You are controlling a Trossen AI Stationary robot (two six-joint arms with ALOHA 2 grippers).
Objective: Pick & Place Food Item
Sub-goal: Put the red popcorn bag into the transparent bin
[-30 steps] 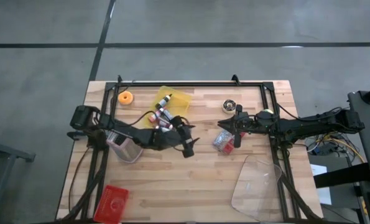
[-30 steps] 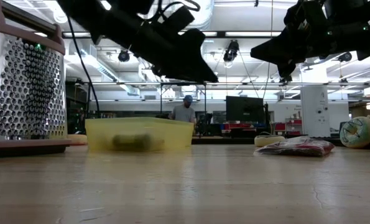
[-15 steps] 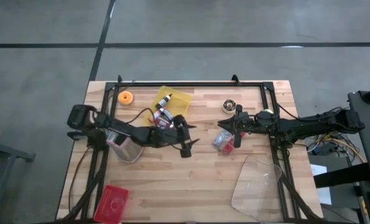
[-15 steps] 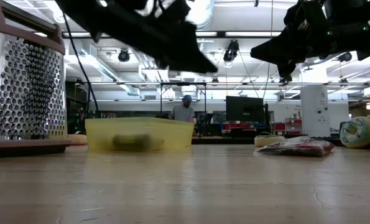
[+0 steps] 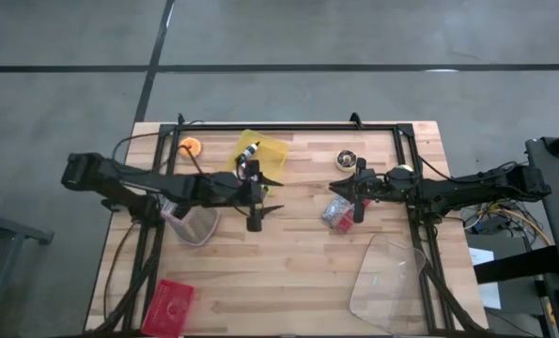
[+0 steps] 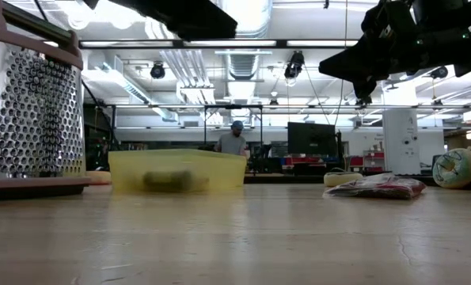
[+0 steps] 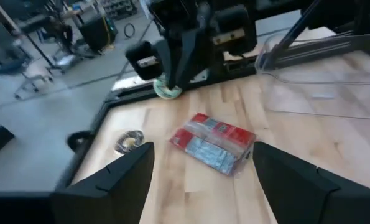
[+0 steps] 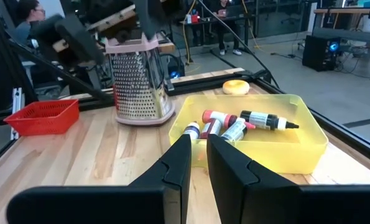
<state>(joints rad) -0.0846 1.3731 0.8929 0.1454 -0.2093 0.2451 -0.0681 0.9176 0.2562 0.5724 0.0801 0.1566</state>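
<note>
The food item, a red and silver packet (image 5: pixel 335 214) (image 7: pixel 212 144), lies flat on the wooden table, right of the middle. My left gripper (image 5: pixel 271 195) (image 7: pixel 203 149) hangs open above the table's middle and points toward the packet, well short of it, holding nothing. My right gripper (image 5: pixel 340 191) (image 8: pixel 198 140) is shut and empty. It stays level above the table just beyond the packet and points toward the yellow bin (image 5: pixel 260 150) (image 8: pixel 253 134). That bin holds several small bottles.
A metal grater (image 5: pixel 193 221) (image 6: pixel 31 111) stands at the left, under my left arm. A red basket (image 5: pixel 171 305) is near the front left corner and a clear plastic lid (image 5: pixel 387 277) at the front right. An orange round thing (image 5: pixel 191 146) and a small tin (image 5: pixel 346 161) lie toward the far edge.
My left gripper has risen and drawn back toward the table's left edge, rolling a little, and has stayed open. In the low view it has gone up almost out of the picture. Nothing on the table has moved.
</note>
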